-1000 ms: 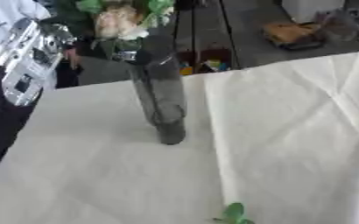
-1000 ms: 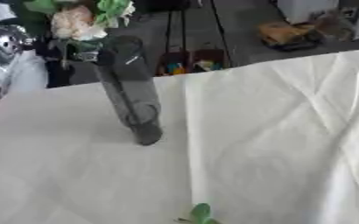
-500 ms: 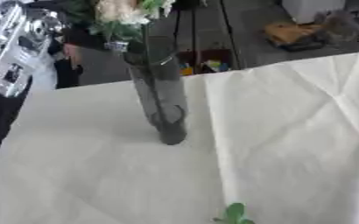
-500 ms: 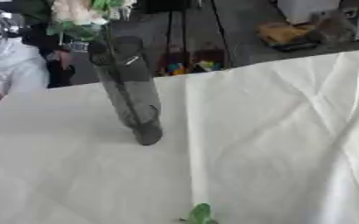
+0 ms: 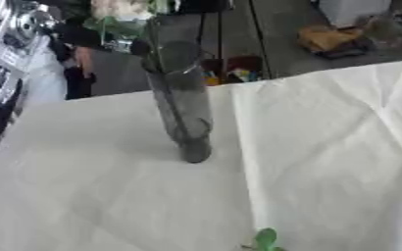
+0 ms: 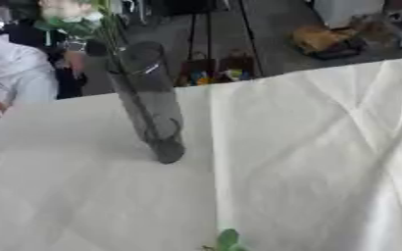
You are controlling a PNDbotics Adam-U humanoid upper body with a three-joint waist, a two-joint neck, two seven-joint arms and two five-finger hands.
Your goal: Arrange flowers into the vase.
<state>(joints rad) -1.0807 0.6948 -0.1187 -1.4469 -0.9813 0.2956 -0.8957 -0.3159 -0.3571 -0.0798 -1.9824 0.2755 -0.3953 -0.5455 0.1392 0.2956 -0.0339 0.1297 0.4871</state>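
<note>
Flower (image 6: 67,11) sat in vase (image 6: 149,100) on bench (image 6: 307,147); left hand (image 5: 12,37) top-left, fingers unclear.

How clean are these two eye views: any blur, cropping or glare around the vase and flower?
Left eye view: soft throughout; the vase is smeared, the flower is cropped by the top edge, and the left arm at the left edge is a silver-black streak. Right eye view: equally soft, but the pale bloom shows more fully; the cloth is bright and its creases still read. No hard glare on the glass.
</note>
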